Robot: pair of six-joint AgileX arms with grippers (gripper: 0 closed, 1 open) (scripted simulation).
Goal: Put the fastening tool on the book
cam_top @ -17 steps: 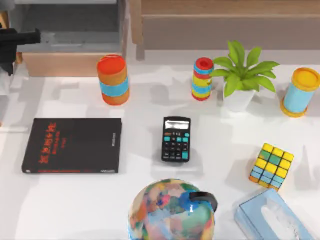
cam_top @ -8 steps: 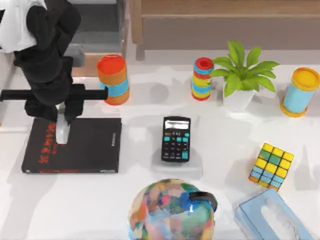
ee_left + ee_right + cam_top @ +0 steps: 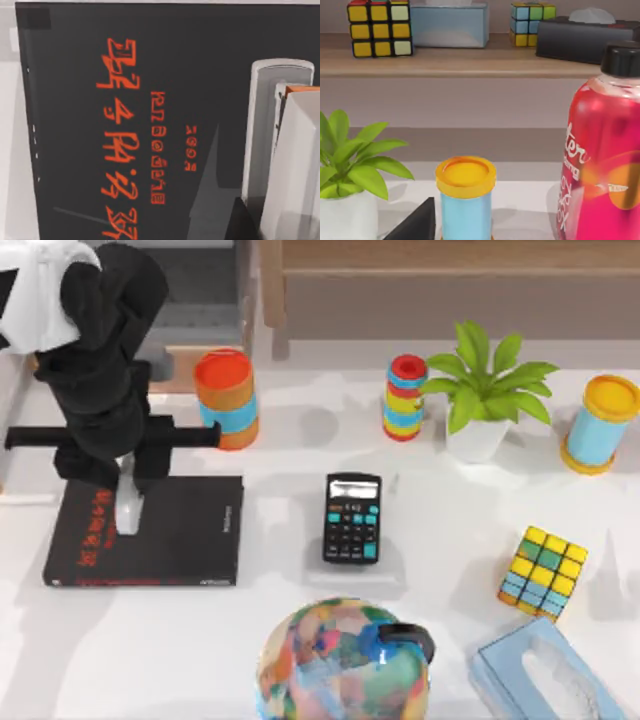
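The book (image 3: 180, 530), flat and black with red lettering, lies at the table's left; its cover (image 3: 125, 125) spreads across the left wrist view. My left gripper (image 3: 128, 485) hangs over the book's left part, shut on the fastening tool (image 3: 128, 510), a small pale oblong pointing toward the table's front. In the left wrist view the tool (image 3: 262, 130) sits against a pale finger (image 3: 295, 175), low over the cover, and casts a shadow on it. I cannot tell whether it touches the book. A dark corner of my right gripper (image 3: 415, 225) shows in the right wrist view.
A black calculator (image 3: 352, 517) lies right of the book, with a colourful globe (image 3: 342, 660) in front. An orange-blue cylinder (image 3: 226, 398) stands close behind the book. Farther right are a striped cylinder (image 3: 405, 397), plant (image 3: 485, 390), yellow-lidded can (image 3: 600, 425), puzzle cube (image 3: 543, 571) and tissue box (image 3: 540, 680).
My left arm has swung in from the far left corner with the tool. It now stands over the book's left part. In the last half second it eased slightly right and forward.
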